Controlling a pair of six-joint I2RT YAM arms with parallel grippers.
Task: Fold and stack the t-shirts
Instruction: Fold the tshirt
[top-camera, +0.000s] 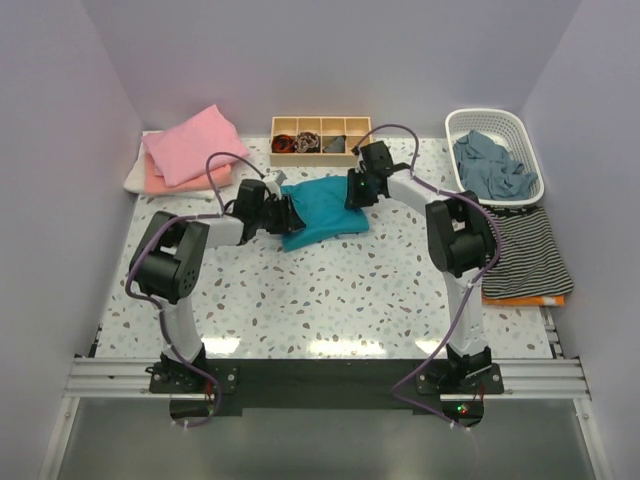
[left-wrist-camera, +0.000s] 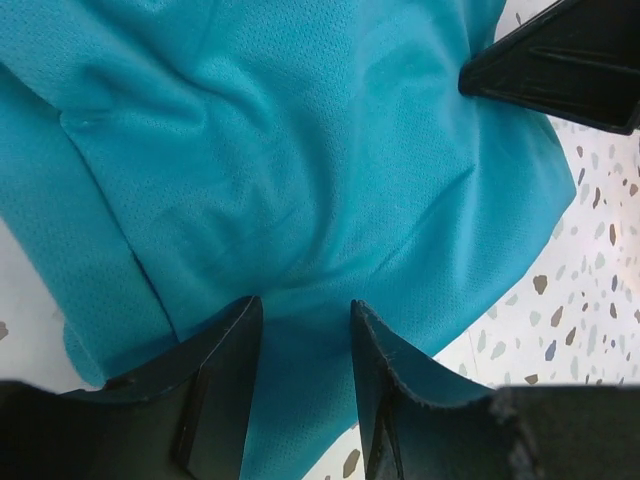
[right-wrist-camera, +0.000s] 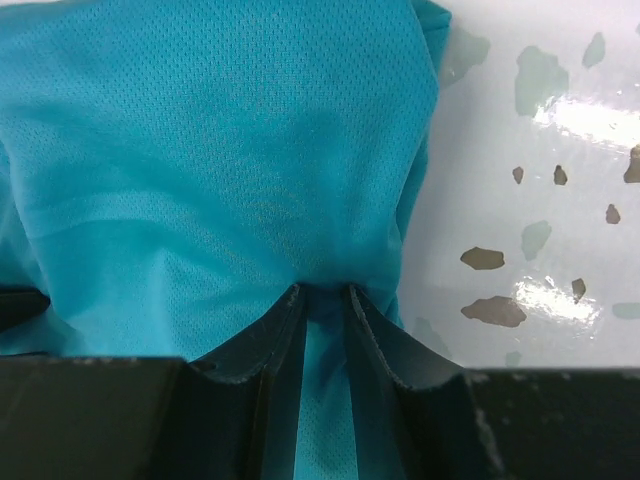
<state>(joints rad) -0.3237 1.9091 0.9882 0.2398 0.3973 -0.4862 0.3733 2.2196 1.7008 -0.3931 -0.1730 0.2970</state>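
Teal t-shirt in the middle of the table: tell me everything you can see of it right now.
The teal-blue t-shirt is a fine-mesh knit, partly folded into a rumpled rough rectangle, lying in the middle of the speckled white table. A stitched seam shows near its left edge. The right gripper pinches its right edge, cloth puckering there; the left gripper has cloth between its fingers, grip unclear.

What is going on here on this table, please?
A teal shirt lies loosely bunched in the middle of the table, not yet neatly folded. The robot's right hand pinches its far right edge. The left hand straddles the cloth on the left side, but its grip is not clear. A pile of folded shirts, pink on top, waits at the far left corner.
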